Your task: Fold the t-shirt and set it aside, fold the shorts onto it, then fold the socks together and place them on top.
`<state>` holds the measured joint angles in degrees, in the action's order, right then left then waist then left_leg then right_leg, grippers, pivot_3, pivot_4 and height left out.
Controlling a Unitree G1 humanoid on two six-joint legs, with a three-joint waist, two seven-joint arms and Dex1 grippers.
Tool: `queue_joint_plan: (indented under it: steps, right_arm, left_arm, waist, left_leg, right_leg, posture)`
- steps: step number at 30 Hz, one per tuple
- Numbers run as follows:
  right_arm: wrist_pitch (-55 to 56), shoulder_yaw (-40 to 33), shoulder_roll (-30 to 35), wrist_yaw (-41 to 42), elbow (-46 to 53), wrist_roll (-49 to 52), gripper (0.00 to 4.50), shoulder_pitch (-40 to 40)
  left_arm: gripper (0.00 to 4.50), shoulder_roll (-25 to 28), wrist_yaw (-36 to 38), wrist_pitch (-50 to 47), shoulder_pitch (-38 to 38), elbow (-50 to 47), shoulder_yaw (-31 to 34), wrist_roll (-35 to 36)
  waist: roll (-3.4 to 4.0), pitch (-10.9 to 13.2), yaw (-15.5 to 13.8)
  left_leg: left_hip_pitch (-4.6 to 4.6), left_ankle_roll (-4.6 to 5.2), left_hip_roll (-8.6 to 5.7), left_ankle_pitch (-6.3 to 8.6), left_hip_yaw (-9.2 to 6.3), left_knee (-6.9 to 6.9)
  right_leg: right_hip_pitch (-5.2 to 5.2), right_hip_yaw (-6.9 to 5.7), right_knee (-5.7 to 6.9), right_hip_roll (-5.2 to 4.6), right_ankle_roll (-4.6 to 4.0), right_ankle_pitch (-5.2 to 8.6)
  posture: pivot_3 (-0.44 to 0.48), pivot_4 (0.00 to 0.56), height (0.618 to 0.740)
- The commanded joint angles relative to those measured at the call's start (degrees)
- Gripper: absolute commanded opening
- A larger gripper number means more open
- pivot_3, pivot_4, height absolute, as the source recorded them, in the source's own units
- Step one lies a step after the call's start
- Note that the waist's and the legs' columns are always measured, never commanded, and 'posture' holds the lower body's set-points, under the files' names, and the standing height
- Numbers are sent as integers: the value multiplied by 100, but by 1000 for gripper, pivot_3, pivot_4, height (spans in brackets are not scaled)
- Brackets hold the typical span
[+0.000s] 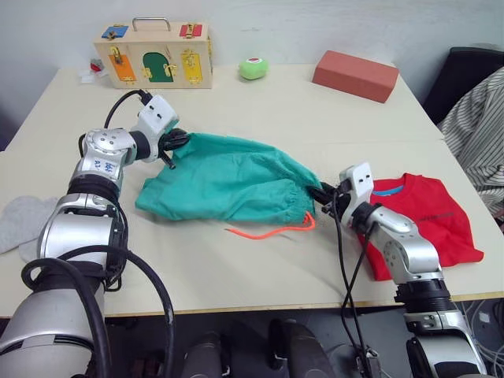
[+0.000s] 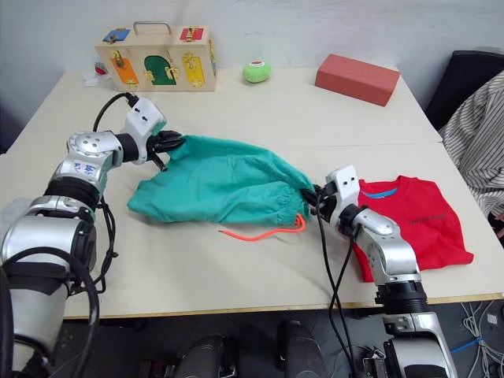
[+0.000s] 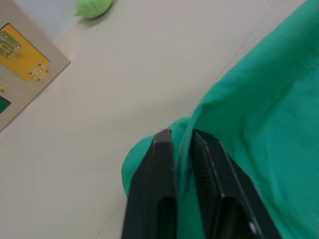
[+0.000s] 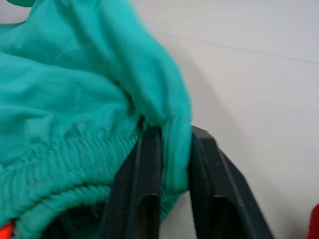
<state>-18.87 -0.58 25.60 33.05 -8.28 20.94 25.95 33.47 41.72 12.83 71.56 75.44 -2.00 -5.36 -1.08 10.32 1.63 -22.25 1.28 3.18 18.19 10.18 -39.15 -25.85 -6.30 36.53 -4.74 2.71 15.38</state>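
At the far left edge of the table [image 1: 236, 102] lie the socks [image 1: 22, 223] — a pale grey patch, flat, well apart from the other garments and not yet handled. Next along, the left gripper [image 1: 171, 148] is clamped on the shorts [image 1: 224, 181], pinching a fold of cloth at the far left corner; the left wrist view shows the two black fingers [image 3: 160, 174] closed together with a thin ridge of green fabric between them. The shorts are spread across the middle of the table, bunched rather than flat, with the drawstring [image 1: 272, 229] trailing loose on the near side. At their right end the right gripper [image 1: 323, 194] is closed on the gathered waistband, the cloth squeezed between its fingers [image 4: 144, 179] in the right wrist view. Further right, just beside that gripper, the t-shirt [image 1: 421, 216] lies on the table with its collar and blue label showing; part of it is hidden behind the right arm, and it appears compact — judged folded and set aside, though the number of folds cannot be confirmed. Assessment: first step appears complete; the shorts are held at both ends and the fold is in hand, not finished, and they are not yet on the t-shirt. Socks remain outstanding.
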Motion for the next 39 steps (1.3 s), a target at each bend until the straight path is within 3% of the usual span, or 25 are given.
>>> queue_joint_plan:
  steps: [1,5,7,9,11,14,20,26,29,30,34,39]
  right_arm:
    - [583,-444,321,-31,337,-250,2217,-164]
    - [1130,-616,947,344,581,-507,3629,-454]
    - [1414,-503,1082,752,857,-451,4368,-541]
    - [1616,-201,1177,1301,1340,-396,4500,-624]
    - [1776,181,1249,1657,1644,-601,4500,-667]
    - [1575,905,1000,1552,1951,-1108,4500,-617]
    - [1294,1792,494,992,1570,-2377,4500,-149]
    - [883,1957,422,662,984,-3078,4500,220]
    - [829,1915,415,653,857,-3125,3614,299]
    - [832,1902,421,665,821,-3125,3259,314]
    - [1005,1858,421,696,731,-3079,1775,325]
    - [2028,1901,581,911,487,-3030,137,303]
  left_arm:
    - [1873,242,-83,250,-56,-182,485,348]
    - [3124,724,348,789,-421,-517,763,515]
    - [3789,853,979,998,-643,-776,832,689]
    - [4369,968,2336,1161,-1106,-1350,889,1129]
    - [4439,1073,3584,1048,-1673,-2073,874,1602]
    - [4439,1282,4316,795,-2475,-2968,719,1792]
    - [4439,1266,4045,1141,-3075,-3391,474,1408]
    - [4439,990,2897,1795,-2655,-2515,-75,365]
    - [4500,940,2341,1935,-2394,-2005,-221,38]
    - [4320,933,2174,1963,-2338,-1863,-264,-60]
    - [3212,954,1922,1904,-2235,-1496,-389,-277]
    - [1716,1063,3041,1398,-2818,-1997,-185,413]
  waist:
    - [0,0,-1]
    - [0,0,16]
    - [0,0,13]
    - [0,0,20]
    - [0,0,23]
    - [0,0,50]
    - [-5,1,-15]
    - [-10,-3,-26]
    - [-13,-4,-5]
    - [-13,-4,-3]
    - [-13,-5,-1]
    - [-13,-5,33]
  left_leg:
    - [-1,0,0,0,1,0]
    - [1,-3,1,2,6,1]
    - [3,-5,6,2,10,2]
    - [12,-9,7,-1,15,2]
    - [19,-21,21,-1,21,1]
    - [26,-29,33,1,31,-2]
    - [21,-40,38,1,31,-22]
    - [12,-31,32,5,22,-35]
    - [11,-31,37,5,23,-35]
    - [11,-31,38,5,23,-35]
    - [14,-31,38,5,24,-34]
    - [19,-33,42,5,34,-34]
  right_leg:
    - [0,0,0,0,0,0]
    - [-2,2,-1,1,0,0]
    - [-3,3,0,6,0,0]
    - [-2,7,5,10,-1,1]
    - [-1,11,16,23,-8,5]
    - [-4,16,30,28,-20,12]
    - [-19,24,38,25,-36,20]
    - [-17,22,42,18,-36,20]
    - [-20,16,43,21,-36,20]
    - [-20,14,42,21,-37,20]
    - [-20,14,45,21,-37,20]
    - [-22,16,49,25,-40,22]
  posture:
    - [0,150,740]
    - [0,150,740]
    - [0,150,740]
    - [0,150,740]
    - [0,150,740]
    - [0,150,740]
    - [0,150,740]
    - [0,150,740]
    - [0,150,740]
    - [0,150,740]
    - [0,150,740]
    - [0,150,740]
